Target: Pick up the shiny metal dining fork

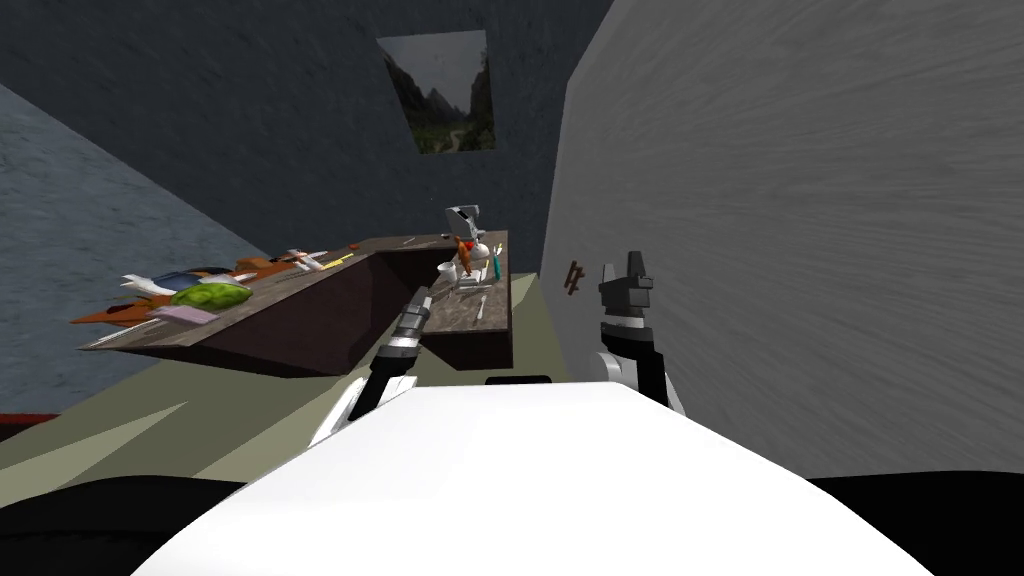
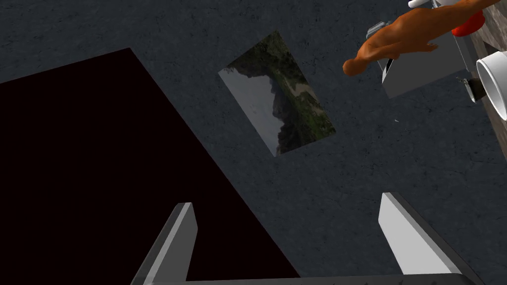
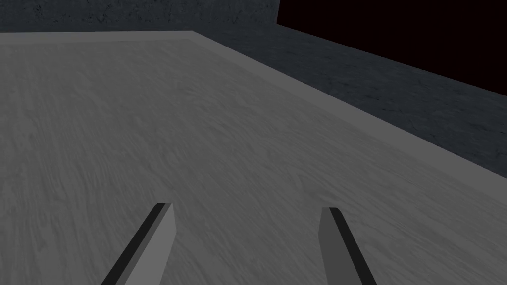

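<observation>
The fork (image 1: 481, 307) lies on the near end of the worktop's (image 1: 330, 310) right-hand leg. It is just to the right of my left tool (image 2: 287, 200) and a little farther off, clear of the blades and not touched. It shows as a thin pale sliver, lighter than the board under it, lying flat with its length running roughly near to far. It is too small for me to make out the tines or any shine.

My left tool hangs at the near left edge of that leg, its two flat grey blades spread apart with nothing between them. Beyond them on the worktop are a white cup (image 2: 492, 86) with a round open mouth, a boxy grey thing (image 2: 426, 69) and a smooth orange figure (image 2: 396, 39). The worktop is U-shaped, with dark brown sides and a streaky greyish top.

My right tool (image 1: 621, 265) is raised well to the right of the worktop, beside a grey wall (image 1: 800, 250) with a brushed, streaked texture. Its blades are also parted and empty.
</observation>
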Tool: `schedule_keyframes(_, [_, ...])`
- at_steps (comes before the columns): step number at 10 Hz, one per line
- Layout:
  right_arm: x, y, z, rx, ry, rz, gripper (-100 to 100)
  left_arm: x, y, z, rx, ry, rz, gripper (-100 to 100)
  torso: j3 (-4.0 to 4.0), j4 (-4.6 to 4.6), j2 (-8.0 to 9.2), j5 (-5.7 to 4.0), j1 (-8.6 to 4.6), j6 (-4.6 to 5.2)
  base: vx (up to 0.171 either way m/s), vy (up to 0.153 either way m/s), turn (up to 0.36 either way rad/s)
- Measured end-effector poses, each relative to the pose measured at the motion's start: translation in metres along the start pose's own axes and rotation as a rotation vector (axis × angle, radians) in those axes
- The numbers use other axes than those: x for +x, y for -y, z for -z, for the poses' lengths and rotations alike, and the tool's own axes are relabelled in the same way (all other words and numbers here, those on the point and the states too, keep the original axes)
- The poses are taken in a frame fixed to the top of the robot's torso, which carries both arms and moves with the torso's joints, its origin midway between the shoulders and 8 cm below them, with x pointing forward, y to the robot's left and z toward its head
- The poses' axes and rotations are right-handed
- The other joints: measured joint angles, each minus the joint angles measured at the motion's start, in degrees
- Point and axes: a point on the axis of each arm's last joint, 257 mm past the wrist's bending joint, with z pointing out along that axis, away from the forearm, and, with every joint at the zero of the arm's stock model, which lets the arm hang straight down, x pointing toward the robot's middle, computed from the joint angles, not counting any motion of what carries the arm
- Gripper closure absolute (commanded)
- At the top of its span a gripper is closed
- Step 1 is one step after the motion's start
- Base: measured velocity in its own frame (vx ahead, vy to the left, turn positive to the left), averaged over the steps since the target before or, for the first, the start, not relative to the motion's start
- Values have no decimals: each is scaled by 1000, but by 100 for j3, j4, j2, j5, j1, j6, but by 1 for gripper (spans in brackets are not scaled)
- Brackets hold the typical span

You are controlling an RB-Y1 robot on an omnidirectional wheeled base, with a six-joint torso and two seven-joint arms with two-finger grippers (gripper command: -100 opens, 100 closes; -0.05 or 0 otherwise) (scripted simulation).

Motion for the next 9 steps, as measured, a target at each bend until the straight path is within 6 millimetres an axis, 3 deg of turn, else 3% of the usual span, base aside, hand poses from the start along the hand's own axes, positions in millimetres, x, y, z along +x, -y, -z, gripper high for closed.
schedule_keyframes(9, [0, 0, 0, 0, 0, 0, 0, 8, -67, 29, -246, -178, -68, -100, -3, -1, -6, 2, 8, -1, -25, -32, -151])
